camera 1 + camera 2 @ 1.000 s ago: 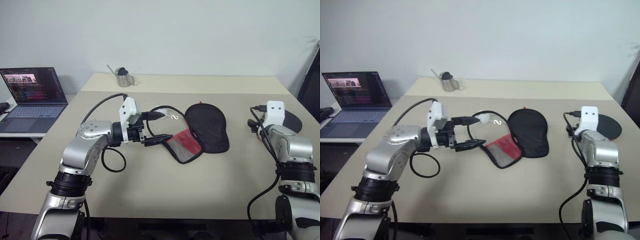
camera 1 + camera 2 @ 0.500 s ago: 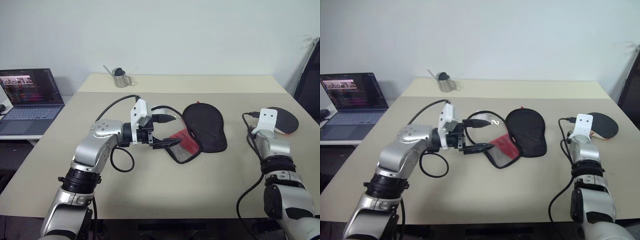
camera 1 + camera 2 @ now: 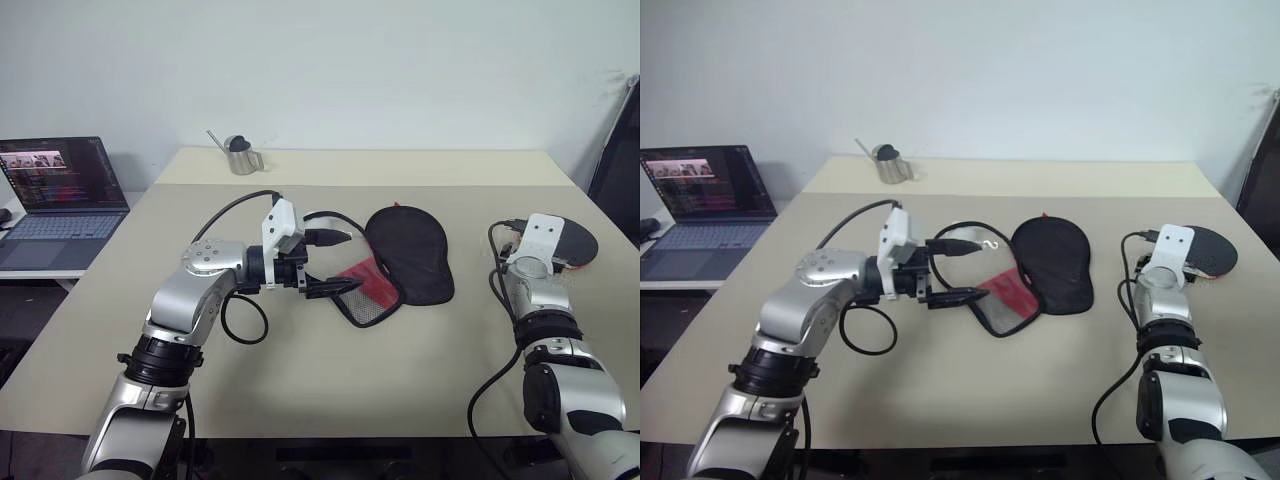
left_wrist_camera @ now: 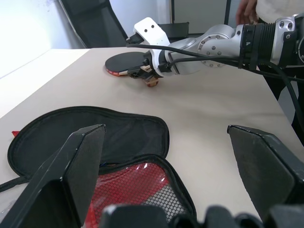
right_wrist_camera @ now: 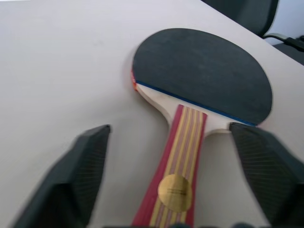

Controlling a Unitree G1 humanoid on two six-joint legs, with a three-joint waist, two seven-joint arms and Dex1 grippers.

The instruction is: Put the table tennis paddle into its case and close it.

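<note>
The table tennis paddle (image 5: 204, 78) lies flat at the table's right edge, black face up, with its striped wooden handle (image 5: 176, 183) pointing back at my right gripper (image 5: 170, 130). That gripper is open, one finger on each side of the handle near the neck, low over the table. The case (image 3: 410, 255) lies unzipped mid-table, its black half spread flat and its red mesh flap (image 3: 368, 290) folded out toward my left gripper (image 3: 338, 263). The left gripper is open and level, with its lower finger at the flap's rim.
An open laptop (image 3: 60, 190) stands on a side table at the left. A small metal watering can (image 3: 240, 155) sits at the table's far edge. Black chairs (image 4: 95, 19) and a person's hand (image 4: 247, 12) show beyond the right side.
My right hand has tipped forward and sunk toward the paddle's handle. The left arm and the case have kept still. The camera view shifted early on.
</note>
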